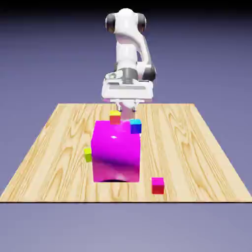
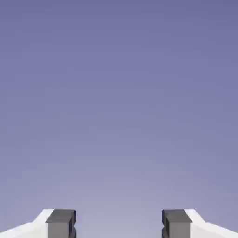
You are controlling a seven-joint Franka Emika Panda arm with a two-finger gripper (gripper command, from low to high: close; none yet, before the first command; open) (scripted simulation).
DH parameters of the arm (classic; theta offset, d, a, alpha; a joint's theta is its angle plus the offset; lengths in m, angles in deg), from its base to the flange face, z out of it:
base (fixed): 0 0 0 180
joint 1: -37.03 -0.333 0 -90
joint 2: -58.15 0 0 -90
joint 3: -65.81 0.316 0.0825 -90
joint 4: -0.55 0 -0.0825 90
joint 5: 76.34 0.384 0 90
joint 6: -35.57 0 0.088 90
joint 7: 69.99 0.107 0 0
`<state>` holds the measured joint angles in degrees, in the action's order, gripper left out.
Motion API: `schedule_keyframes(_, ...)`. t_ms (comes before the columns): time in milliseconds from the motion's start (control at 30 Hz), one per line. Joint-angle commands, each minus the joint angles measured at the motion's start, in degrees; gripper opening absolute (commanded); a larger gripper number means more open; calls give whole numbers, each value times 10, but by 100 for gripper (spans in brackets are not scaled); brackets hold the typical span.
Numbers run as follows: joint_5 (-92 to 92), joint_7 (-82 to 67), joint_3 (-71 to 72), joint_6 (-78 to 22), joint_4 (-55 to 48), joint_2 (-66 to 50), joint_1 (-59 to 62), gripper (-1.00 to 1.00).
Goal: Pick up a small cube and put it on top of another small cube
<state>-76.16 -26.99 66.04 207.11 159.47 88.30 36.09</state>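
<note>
The end effector (image 2: pixel 119 224) is holding its fingertips apart. Beyond it, across the bench (image 1: pixel 197 162), the pink-topped cube (image 1: pixel 157 186) is sitting, probably handling light and rigid, its opposite side faces suiting a level pinch.

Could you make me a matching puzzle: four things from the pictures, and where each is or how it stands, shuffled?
1. Large magenta cube
2. Small red cube with a pink top
3. Small yellow-green cube
4. Jaws

A. Beside the large cube, on the exterior view's left
B. Standing open with nothing between them
C. Nearest the table's front edge
D. Biggest of the cubes

Pairs: 1-D, 2-C, 3-A, 4-B
</note>
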Motion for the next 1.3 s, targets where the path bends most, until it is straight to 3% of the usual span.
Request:
schedule_keyframes(0,1,5,2,-20,-17,-21,-2,0)
schedule_keyframes(1000,45,141,58,-632,-532,-642,-65,0)
schedule_keyframes(1167,47,138,58,-544,-484,-682,-70,0)
schedule_keyframes(1200,47,138,58,-544,-484,-682,-70,-100)
schedule_keyframes(1267,46,138,58,-569,-497,-671,-69,-100)
